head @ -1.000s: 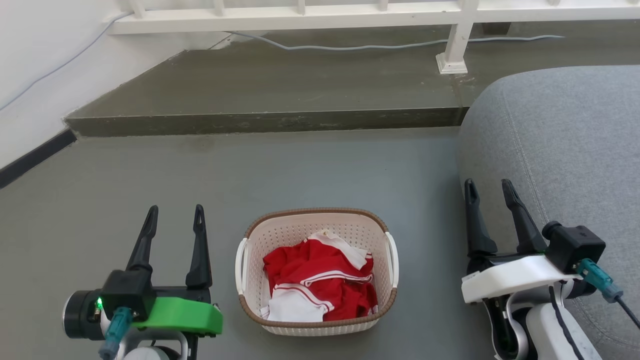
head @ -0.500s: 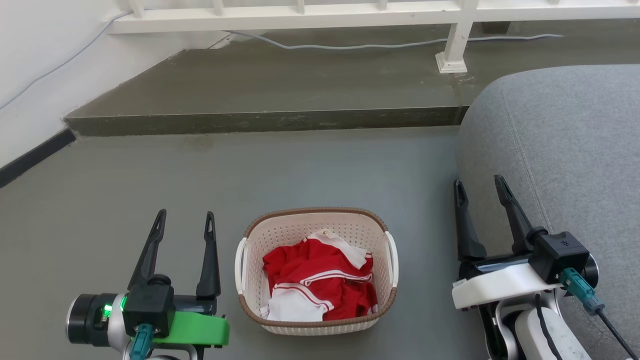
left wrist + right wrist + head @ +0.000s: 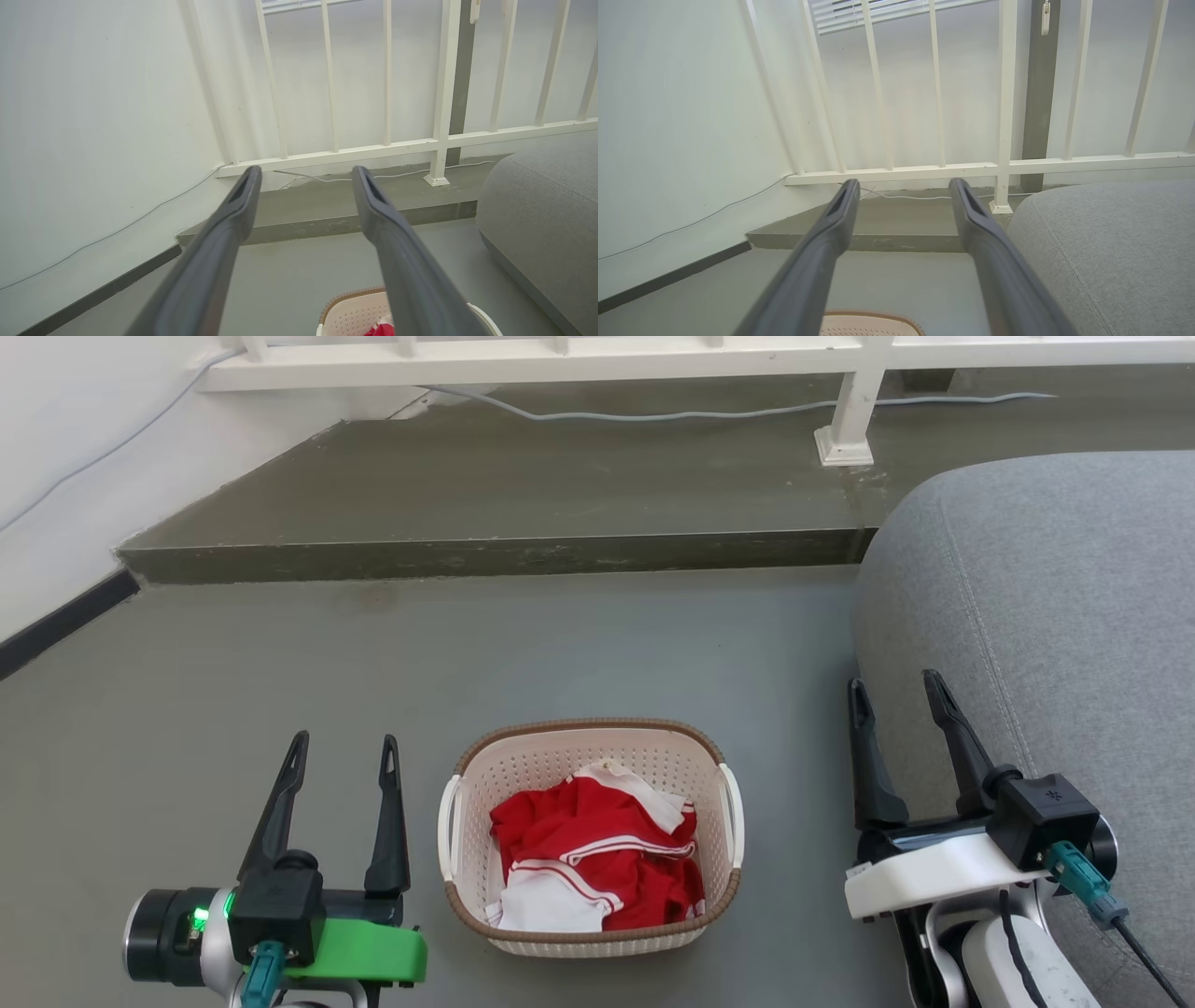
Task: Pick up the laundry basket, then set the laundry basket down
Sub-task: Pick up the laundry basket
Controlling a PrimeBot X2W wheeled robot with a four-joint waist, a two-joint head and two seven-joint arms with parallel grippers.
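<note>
Head view, toward 6 o'clock: laundry basket (image 3: 541, 773) upright on the grey floor (image 3: 607, 644), holding red and white clothes (image 3: 597, 859), ungripped. At its 8 o'clock, left end effector (image 3: 344, 747), fingers spread apart, gripping nothing. At its 3 o'clock, right end effector (image 3: 893, 683), likewise parted and empty. Both beside the basket, neither on a handle.

Risks, judged from here:
- Could tilt and spill the clothes if raised by one side handle (image 3: 735, 817) alone, or with the two arms out of step.
- Could miss the thin white handles altogether, given how close to the walls they lie and how little gap shows for a fingertip.
- Might flex or slip under a pinch on the perforated wall, light plastic by the look of it.
- Could snag fabric if closed over the rim beside the heaped clothes.

Around:
- Grey sofa cushion (image 3: 1055, 616) at 3 o'clock, hard by the right end effector, so little room to swing outward there; may brush the upholstery.
- Raised concrete step (image 3: 485, 560) at 12 o'clock, well apart from the basket.
- White railing (image 3: 560, 355) and a loose cable (image 3: 653, 415) beyond the step.
- Wall with dark skirting (image 3: 56, 630) at 10 o'clock.
- Open floor between the basket and each end effector.

Left wrist view: basket (image 3: 350, 317) at the bottom edge, 5 o'clock.

Right wrist view: basket (image 3: 868, 322) at 6 o'clock, between the fingers.
</note>
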